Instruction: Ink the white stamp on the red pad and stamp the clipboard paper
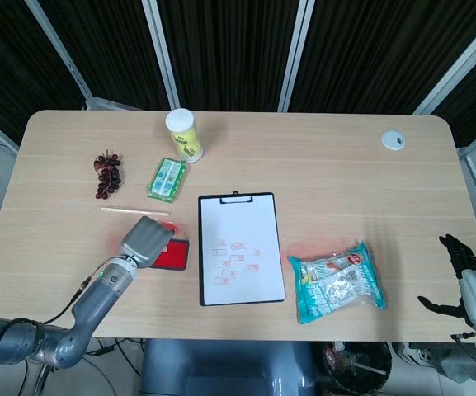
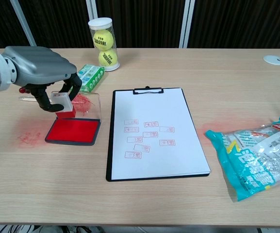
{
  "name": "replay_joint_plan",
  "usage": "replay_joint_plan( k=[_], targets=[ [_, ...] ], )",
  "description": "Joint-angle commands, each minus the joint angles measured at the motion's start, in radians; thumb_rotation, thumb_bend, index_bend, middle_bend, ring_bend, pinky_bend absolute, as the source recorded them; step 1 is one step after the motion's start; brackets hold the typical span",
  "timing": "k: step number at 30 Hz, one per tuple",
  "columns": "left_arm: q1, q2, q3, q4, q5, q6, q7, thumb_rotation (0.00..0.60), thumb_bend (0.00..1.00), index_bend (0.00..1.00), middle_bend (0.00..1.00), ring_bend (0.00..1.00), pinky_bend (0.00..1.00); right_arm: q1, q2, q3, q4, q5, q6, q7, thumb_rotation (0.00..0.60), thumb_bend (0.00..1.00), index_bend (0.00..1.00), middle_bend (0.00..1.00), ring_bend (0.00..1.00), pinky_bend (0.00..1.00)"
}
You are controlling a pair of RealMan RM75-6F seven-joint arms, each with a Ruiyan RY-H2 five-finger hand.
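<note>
My left hand (image 2: 42, 65) (image 1: 144, 240) grips the white stamp (image 2: 63, 104), whose red base points down. It hovers just above the back edge of the red ink pad (image 2: 73, 131) (image 1: 175, 256), in front of the pad's clear, ink-smeared lid (image 2: 89, 104). To the right lies the black clipboard (image 2: 154, 134) (image 1: 240, 247) with white paper bearing several red stamp marks (image 2: 147, 134). My right hand (image 1: 460, 280) hangs off the table's right front corner, its fingers spread and holding nothing.
A tennis-ball tube (image 2: 103, 42), a green packet (image 2: 90, 77), grapes (image 1: 107, 173) and a thin stick (image 1: 134, 211) lie behind the pad. A teal snack bag (image 2: 255, 156) lies right of the clipboard. A white disc (image 2: 274, 59) sits far right. Red smears mark the table (image 2: 29, 137).
</note>
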Motion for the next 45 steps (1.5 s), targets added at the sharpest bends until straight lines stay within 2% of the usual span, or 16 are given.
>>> replay_joint_plan(
  k=[1, 10, 23, 35, 45],
  targets=[
    [0.029, 0.033, 0.030, 0.027, 0.052, -0.018, -0.024, 0.600, 0.50, 0.76, 0.84, 0.97, 1.00, 0.000, -0.001, 0.000, 0.001, 0.001, 0.000, -0.002, 0.600, 0.20, 0.06, 0.00, 0.00, 0.14],
    [0.068, 0.048, 0.060, 0.106, 0.101, -0.069, -0.057, 0.600, 0.50, 0.75, 0.82, 0.97, 1.00, 0.000, -0.002, 0.002, 0.002, 0.003, 0.000, -0.001, 0.600, 0.20, 0.06, 0.00, 0.00, 0.14],
    [0.136, -0.018, 0.094, 0.260, 0.193, -0.140, -0.096, 0.600, 0.49, 0.73, 0.80, 0.97, 1.00, 0.000, -0.005, 0.004, 0.006, 0.007, 0.002, -0.007, 0.600, 0.20, 0.06, 0.00, 0.00, 0.14],
    [0.185, -0.034, 0.090, 0.306, 0.229, -0.158, -0.118, 0.600, 0.48, 0.72, 0.79, 0.97, 1.00, -0.001, -0.007, 0.005, 0.006, 0.006, 0.004, -0.011, 0.600, 0.20, 0.06, 0.00, 0.00, 0.14],
    [0.202, -0.027, 0.073, 0.316, 0.248, -0.179, -0.126, 0.600, 0.44, 0.69, 0.77, 0.97, 1.00, -0.001, -0.008, 0.005, 0.006, 0.006, 0.006, -0.016, 0.600, 0.20, 0.06, 0.00, 0.00, 0.14]
  ],
)
